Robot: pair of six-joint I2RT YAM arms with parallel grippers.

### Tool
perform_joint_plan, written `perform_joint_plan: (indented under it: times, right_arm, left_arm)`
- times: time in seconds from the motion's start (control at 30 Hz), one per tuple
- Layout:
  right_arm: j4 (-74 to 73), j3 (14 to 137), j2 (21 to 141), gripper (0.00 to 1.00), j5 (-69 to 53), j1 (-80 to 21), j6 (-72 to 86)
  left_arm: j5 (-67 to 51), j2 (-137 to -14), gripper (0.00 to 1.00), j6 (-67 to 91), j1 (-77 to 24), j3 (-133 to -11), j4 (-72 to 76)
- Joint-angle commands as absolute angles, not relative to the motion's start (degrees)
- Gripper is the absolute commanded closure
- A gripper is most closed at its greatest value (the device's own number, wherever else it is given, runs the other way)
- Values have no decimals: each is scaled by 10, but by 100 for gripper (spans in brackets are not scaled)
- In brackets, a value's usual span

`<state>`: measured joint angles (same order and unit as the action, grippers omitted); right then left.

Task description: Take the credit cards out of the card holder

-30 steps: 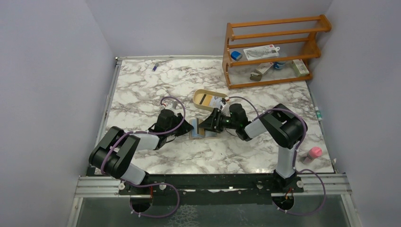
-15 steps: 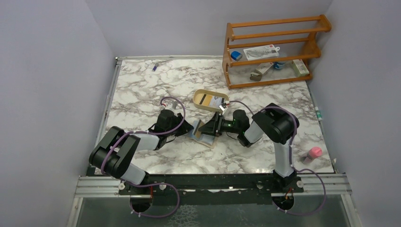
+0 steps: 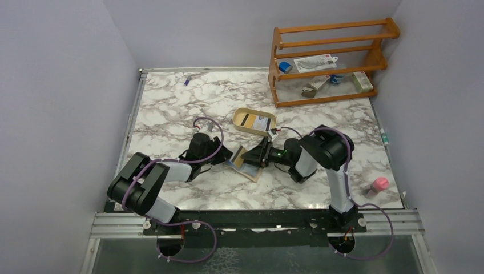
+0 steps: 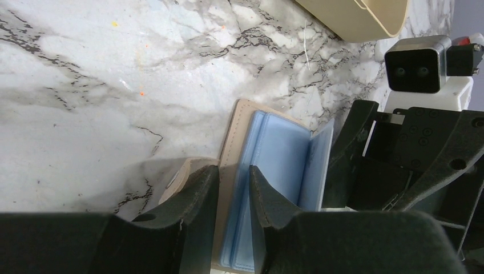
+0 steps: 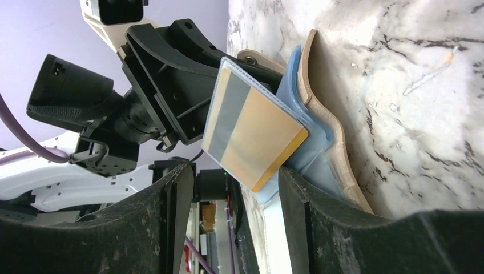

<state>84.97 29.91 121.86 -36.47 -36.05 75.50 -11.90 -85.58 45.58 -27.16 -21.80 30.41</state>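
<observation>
At the bottom of the top view the left arm (image 3: 171, 170) and the right arm (image 3: 334, 151) lean in from their bases toward the middle of the marble table (image 4: 85, 74). A small pink thing (image 3: 379, 184) sits near the table's lower right edge, well apart from both. Mid-frame the holder (image 4: 229, 137) lies open on the marble, tan cover down and blue sleeves (image 4: 274, 154) facing up. The left gripper (image 4: 231, 174) comes in from the left and is clenched on the holder. In its wrist view the tan edge runs through the narrow gap between the 2 fingers (image 4: 197, 200). The right gripper (image 5: 234, 170) faces it from the right with its jaws standing apart. 1 sleeve leaf (image 4: 321, 160) stands tilted up off the rest, just beside that gripper. A gold and grey card (image 5: 251, 137) sits inside the leaf. The card's lower corner hangs between the spread fingers (image 5: 294, 217), and as far as that view shows it touches neither. Beyond the holder, toward the upper middle, is the tan tray (image 4: 354, 17), apart from it. The flat pieces in the tray are too small to tell. At the far upper right stands a wooden rack (image 3: 337, 27) with small items on its shelves.
</observation>
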Motion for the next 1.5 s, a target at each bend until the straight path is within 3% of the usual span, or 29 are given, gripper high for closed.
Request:
perform_joint_plan:
  times: [0.0,0.53,0.9,1.27,1.47]
  right_arm:
    - [897,281,1220,38,-330,-367,764]
    - [1021,245,1233,38,-315,-367,788]
    - [863,255,1173,39,-305,-367,720]
    - [838,252,1169,39,-295,-367,717]
    - [817,254,1170,39,-296,-368,707]
  left_arm:
    - [-107,-873,72,441,-283,-194,232]
    - [-102,-872,72,438,-282,-190,229]
    - [-123,-841,72,441,-282,-190,231]
    - [-198,-854,68,416,-283,-205,258]
    - [-212,-878,60,398,-283,-208,268]
